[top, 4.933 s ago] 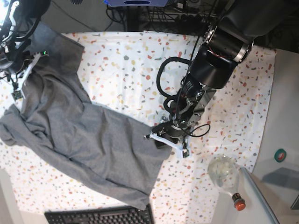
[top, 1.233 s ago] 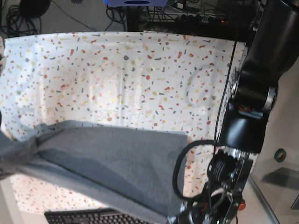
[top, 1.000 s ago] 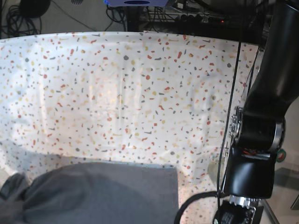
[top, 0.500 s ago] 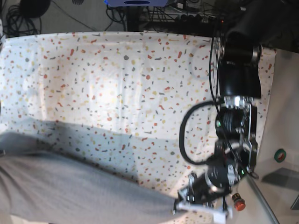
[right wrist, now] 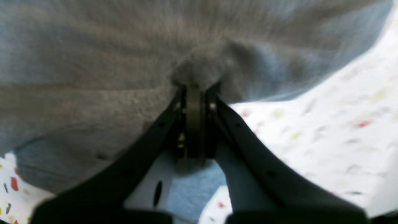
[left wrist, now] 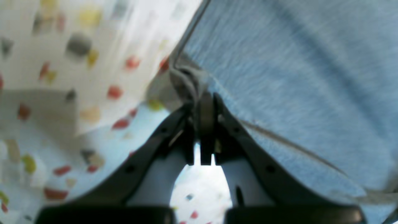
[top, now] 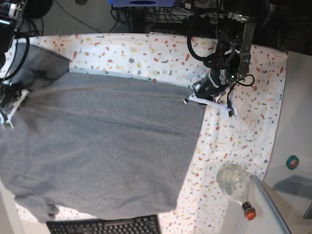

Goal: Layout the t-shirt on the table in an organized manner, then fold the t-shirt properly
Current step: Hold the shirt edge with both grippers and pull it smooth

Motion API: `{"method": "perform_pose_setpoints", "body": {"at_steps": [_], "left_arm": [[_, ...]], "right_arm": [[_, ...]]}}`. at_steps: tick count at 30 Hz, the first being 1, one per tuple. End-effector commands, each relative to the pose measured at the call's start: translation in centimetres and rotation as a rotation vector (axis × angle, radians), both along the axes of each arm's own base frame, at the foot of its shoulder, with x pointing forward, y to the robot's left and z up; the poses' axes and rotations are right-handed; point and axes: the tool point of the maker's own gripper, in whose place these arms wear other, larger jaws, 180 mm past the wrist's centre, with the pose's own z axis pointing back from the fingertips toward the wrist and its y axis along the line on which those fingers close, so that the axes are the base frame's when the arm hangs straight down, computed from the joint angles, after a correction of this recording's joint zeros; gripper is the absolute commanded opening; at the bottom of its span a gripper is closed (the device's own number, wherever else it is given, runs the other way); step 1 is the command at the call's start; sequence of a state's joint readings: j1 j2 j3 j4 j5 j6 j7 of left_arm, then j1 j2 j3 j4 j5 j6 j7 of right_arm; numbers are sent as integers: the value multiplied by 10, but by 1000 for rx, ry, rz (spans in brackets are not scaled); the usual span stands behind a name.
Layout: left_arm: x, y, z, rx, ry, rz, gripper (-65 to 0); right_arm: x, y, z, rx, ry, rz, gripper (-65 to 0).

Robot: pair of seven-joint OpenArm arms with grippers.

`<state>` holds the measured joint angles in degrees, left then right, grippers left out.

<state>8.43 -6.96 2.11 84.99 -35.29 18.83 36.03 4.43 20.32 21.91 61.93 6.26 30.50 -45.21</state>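
No readable text, labels, brands, numbers or signs in any view.

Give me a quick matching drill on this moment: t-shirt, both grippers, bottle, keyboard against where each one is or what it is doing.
Things:
1. t-shirt
2. left gripper
3. right gripper
4. keyboard
5. bottle

Places or states:
A. base view's bottom edge
B. spread across the table
C. jaws shut on the shirt's corner
D. lying by the table's corner
E. jaws shut on bunched fabric

Pairs: 1-B, 2-C, 3-E, 4-A, 5-D
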Motion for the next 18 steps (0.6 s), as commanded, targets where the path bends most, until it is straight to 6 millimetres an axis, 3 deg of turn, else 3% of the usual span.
{"method": "perform_pose_setpoints", "body": {"at_steps": [1,7,12,17,18], "left_arm": [[8,5,8,12,-45,8,-650],[-25,9,-8,23,17,4,-650],[-34,12,-13,28,36,6,-650],[-34,13,-12,31,36,4,-650],[-34,13,-12,31,36,4,-650]], "right_arm": [[12,-13,12,-19,-39,-11,-650],[-1,-13,4,-16,-7,-16,-650],[-8,-33,9,3,-38,-132,-650],[-21,-41,8,17,-31,-195,-650],[-20,-44,12,14,-46,-205,-558]]}}
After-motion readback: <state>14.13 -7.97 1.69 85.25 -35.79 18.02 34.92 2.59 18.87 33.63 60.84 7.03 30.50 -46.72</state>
